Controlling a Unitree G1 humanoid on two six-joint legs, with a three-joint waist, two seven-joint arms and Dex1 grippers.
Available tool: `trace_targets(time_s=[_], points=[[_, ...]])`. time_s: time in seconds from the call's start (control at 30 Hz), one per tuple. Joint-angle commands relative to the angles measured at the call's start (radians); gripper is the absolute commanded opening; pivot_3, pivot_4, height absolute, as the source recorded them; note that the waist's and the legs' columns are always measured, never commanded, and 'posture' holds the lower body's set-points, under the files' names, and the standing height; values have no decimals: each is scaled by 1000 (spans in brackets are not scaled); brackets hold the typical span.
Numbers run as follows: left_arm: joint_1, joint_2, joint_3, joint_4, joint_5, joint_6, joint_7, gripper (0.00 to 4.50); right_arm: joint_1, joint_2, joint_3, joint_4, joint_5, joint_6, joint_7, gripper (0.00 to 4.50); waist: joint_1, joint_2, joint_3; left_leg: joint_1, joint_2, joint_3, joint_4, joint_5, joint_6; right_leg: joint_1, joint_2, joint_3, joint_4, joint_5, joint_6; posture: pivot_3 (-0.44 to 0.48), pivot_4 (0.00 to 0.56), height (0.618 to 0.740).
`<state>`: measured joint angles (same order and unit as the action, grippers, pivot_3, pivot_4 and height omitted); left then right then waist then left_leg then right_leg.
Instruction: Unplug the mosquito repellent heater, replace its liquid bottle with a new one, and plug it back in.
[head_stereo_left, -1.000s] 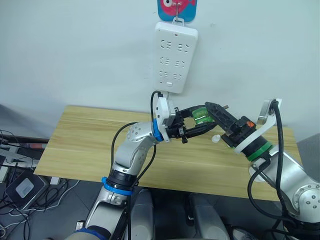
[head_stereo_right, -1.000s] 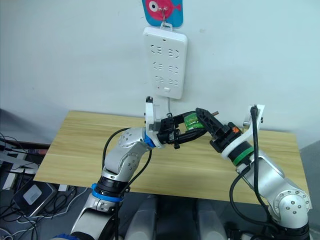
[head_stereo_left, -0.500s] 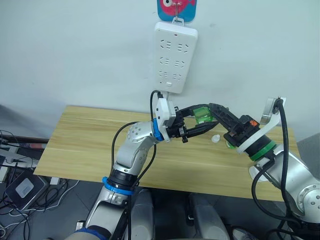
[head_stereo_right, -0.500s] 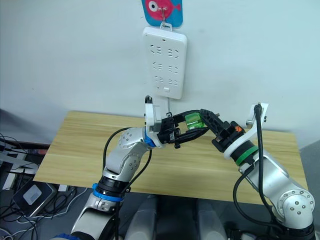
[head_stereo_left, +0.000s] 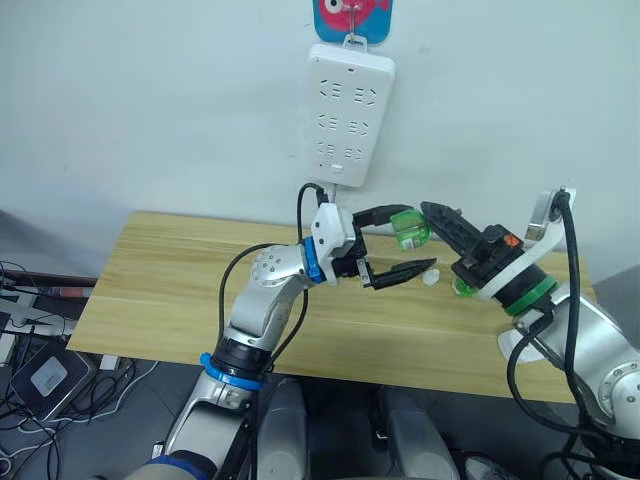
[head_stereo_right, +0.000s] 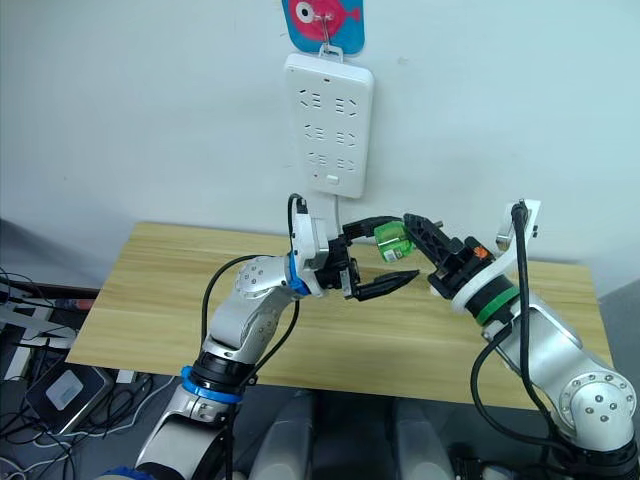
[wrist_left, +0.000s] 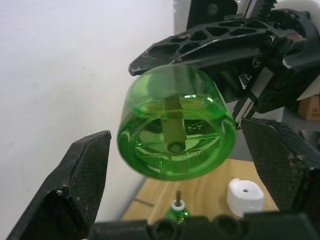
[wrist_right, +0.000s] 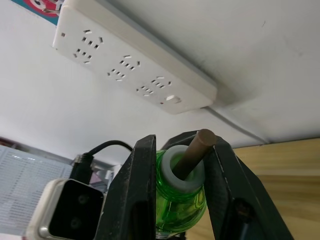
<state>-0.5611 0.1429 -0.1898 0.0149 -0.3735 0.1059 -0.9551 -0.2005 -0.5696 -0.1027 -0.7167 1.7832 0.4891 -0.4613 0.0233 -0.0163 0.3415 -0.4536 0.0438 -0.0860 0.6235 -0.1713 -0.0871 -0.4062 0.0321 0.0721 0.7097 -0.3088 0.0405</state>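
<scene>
Left eye view, right claw (head_stereo_left: 432, 218) clamping green bottle (head_stereo_left: 409, 228), left claw (head_stereo_left: 398, 243) spread wide, no legible labels.

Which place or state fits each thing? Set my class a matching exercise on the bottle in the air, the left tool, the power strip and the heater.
Things:
1. green bottle
2. left tool
3. power strip
4. white heater

Places or states:
a. hangs on the wall
b. lies on the table
c. open
d. gripped by the right tool

Pairs: 1-d, 2-c, 3-a, 4-b
</scene>
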Motion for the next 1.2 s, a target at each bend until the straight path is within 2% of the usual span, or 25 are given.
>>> trace_targets(time_s=[0.03,0.2,0.83,0.93,1.1,1.13,1.2], points=[[19,-11,1,-92,-18,14,38,4500,-3,-3,-29,-21,-24,-16,15,887,0,0,0,0,0,0,0,0,0,0,0,0,0,0,0,155,304,740],[46,-12,-8,-146,-23,33,65,4500,8,-5,-33,-18,-36,-13,25,887,1,0,0,-1,0,0,-1,0,0,0,0,0,-2,0,0,165,302,740],[42,-8,-7,-131,-38,30,60,4500,7,-11,-28,-24,2,-8,33,887,2,0,0,-1,0,0,-2,0,0,0,0,0,-3,0,0,171,296,740],[45,-6,-11,-131,-36,31,56,3945,9,-10,-29,-26,8,-9,36,887,2,0,0,-1,0,0,-2,0,0,0,0,0,-3,0,0,171,293,740],[43,-8,-13,-126,-32,31,53,2433,9,-12,-22,-34,16,-4,42,887,2,0,0,-1,0,0,-2,0,0,0,0,0,-3,0,0,168,296,740],[42,-9,-13,-124,-31,31,53,2281,11,-16,-19,-36,15,2,49,887,2,0,0,-1,0,0,-2,0,0,0,0,0,-3,0,0,168,296,740],[40,-10,-13,-122,-31,32,54,2281,14,-15,-16,-39,16,2,53,887,2,0,0,-1,0,0,-2,0,0,0,0,0,-3,0,0,168,296,740]])
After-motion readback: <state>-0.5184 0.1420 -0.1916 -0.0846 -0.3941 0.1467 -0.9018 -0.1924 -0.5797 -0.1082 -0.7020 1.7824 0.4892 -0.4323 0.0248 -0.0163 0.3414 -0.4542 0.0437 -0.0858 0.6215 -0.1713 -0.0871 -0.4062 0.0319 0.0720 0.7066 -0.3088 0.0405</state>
